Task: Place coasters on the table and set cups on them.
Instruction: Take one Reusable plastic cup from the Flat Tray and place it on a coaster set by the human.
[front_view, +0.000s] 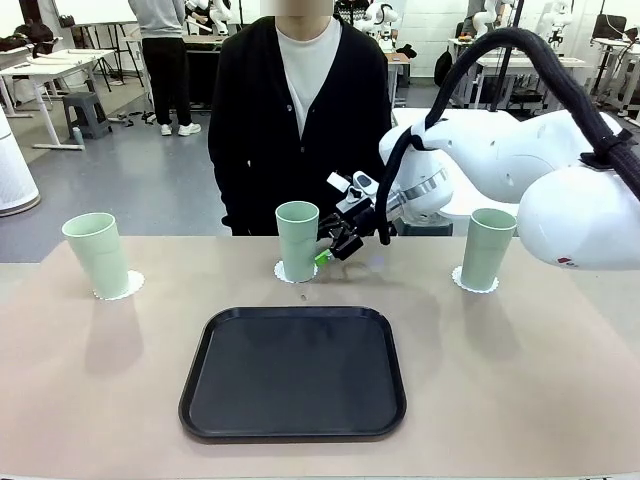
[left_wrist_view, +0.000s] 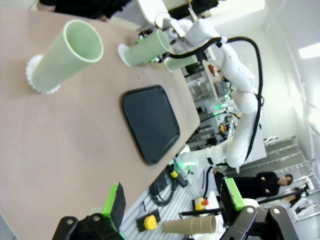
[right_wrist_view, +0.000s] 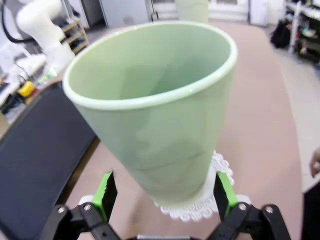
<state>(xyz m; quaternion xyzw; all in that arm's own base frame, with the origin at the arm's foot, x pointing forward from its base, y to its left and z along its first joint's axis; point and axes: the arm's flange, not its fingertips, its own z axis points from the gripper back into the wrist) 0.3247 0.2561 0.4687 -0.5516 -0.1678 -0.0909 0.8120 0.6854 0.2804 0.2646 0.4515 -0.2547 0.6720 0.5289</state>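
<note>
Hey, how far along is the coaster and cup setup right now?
Nearly finished. The left cup and right cup each stand on a coaster. The middle cup also stands on its coaster, with the right claw open around its base, fingers either side, not clamped. Left to do: back that claw away. The tray is bare.

Floor (front_view: 150, 190): grey, smooth.
Far left: white tables (front_view: 60, 65), a grey stool (front_view: 88, 112).
Light: ceiling strip (left_wrist_view: 309, 50), bright.
</note>
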